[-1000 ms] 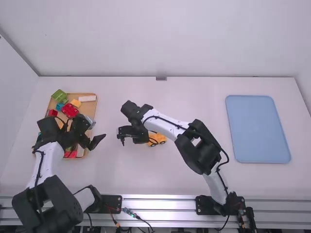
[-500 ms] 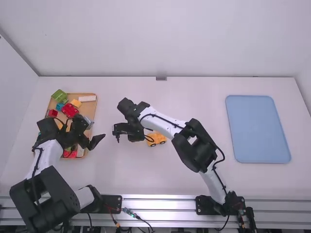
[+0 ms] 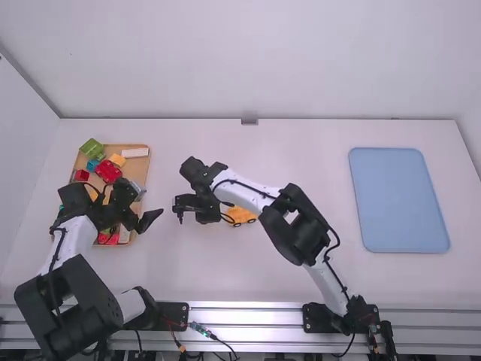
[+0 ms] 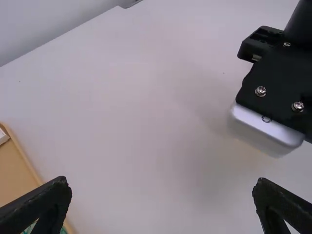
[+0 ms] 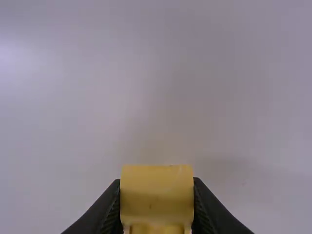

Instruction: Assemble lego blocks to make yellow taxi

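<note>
Yellow block [image 5: 157,195], green block [image 3: 92,149], red block [image 3: 107,171], tan box [image 4: 14,170], light-blue tray [image 3: 399,199], white table [image 3: 301,150]

yellow car [image 3: 241,213] partly hidden | wooden tray [image 3: 140,167] partly hidden | yellow block [image 5: 157,195] cut off

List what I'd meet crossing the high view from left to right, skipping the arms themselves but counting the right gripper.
Tray of assorted blocks → right gripper → yellow wheeled piece → blue tray.
</note>
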You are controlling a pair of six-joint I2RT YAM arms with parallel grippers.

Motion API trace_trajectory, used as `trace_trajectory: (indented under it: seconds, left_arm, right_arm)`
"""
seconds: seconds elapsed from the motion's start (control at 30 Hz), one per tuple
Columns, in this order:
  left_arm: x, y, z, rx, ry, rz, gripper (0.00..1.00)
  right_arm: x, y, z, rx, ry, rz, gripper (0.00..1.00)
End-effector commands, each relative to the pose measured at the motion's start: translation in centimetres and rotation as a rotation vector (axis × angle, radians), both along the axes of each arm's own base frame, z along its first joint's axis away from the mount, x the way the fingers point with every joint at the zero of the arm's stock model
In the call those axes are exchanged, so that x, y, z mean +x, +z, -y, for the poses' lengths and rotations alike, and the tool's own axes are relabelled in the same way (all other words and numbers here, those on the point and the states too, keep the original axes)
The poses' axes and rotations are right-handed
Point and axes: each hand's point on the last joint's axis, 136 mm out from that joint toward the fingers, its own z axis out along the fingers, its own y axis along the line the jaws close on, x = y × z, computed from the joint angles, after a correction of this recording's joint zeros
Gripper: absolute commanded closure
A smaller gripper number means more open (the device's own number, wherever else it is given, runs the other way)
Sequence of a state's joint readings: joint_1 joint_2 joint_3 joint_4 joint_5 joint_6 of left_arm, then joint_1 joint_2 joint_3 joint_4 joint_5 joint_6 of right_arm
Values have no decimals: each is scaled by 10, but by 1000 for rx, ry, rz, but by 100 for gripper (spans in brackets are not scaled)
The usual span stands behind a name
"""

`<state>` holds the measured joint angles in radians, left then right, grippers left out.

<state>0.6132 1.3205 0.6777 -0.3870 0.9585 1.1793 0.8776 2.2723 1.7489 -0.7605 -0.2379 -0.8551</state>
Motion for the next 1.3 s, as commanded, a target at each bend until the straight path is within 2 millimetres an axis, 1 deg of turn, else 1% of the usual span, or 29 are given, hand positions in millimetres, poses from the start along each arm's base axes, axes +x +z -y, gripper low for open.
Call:
trace_trajectory:
  seconds: [0.0, 0.2, 0.4, 0.53, 0.57, 0.6, 0.63, 0.77, 0.8, 0.87, 0.93, 1.0, 1.1, 1.13, 1.17, 1.23, 1.27]
  left_arm:
    - [-4, -1, 5, -31, -19, 13, 1]
    - [-4, -1, 4, -30, -18, 13, 1]
    - [-4, -1, 5, -31, -18, 13, 1]
    - [-4, -1, 5, -31, -19, 13, 1]
    - [-4, -1, 5, -31, -19, 13, 1]
    - [-4, -1, 4, -31, -18, 13, 1]
    - [-4, -1, 4, -30, -18, 13, 1]
    - [-4, -1, 4, -30, -18, 13, 1]
    - [-4, -1, 5, -31, -19, 13, 1]
    - [-4, -1, 4, -30, -18, 13, 1]
    - [-4, -1, 5, -31, -19, 13, 1]
    - [-4, -1, 4, -30, -18, 13, 1]
    - [-4, -1, 5, -31, -19, 13, 1]
    - [-4, -1, 5, -31, -18, 12, 1]
    - [-4, -1, 5, -31, -19, 13, 1]
    - [-4, -1, 5, -31, -19, 13, 1]
    - [-4, -1, 5, -30, -19, 14, 1]
  right_arm:
    - [-6, -11, 6, -13, -16, -45, 100]
    - [-8, -24, 10, -19, -24, -45, 100]
    - [-6, -25, 13, -34, -27, -29, 100]
    - [-8, -25, 9, -28, -19, -27, 98]
    - [-7, -25, 9, -26, -21, -22, 95]
    - [-6, -25, 8, -24, -28, -22, 90]
    - [-6, -25, 8, -22, -35, -23, 89]
    - [-4, -25, 8, -19, -46, -23, 76]
    - [-3, -25, 8, -19, -48, -23, 75]
    - [0, -25, 11, -19, -56, -23, 66]
    - [0, -25, 10, -17, -55, -26, 62]
    - [0, -25, 11, -18, -56, -25, 53]
    - [0, -25, 10, -17, -56, -24, 48]
    - [0, -24, 10, -16, -55, -22, 43]
    - [2, -25, 10, -18, -56, -13, 42]
    - [4, -25, 10, -19, -61, -4, 36]
    - [7, -24, 10, -21, -64, 11, 31]
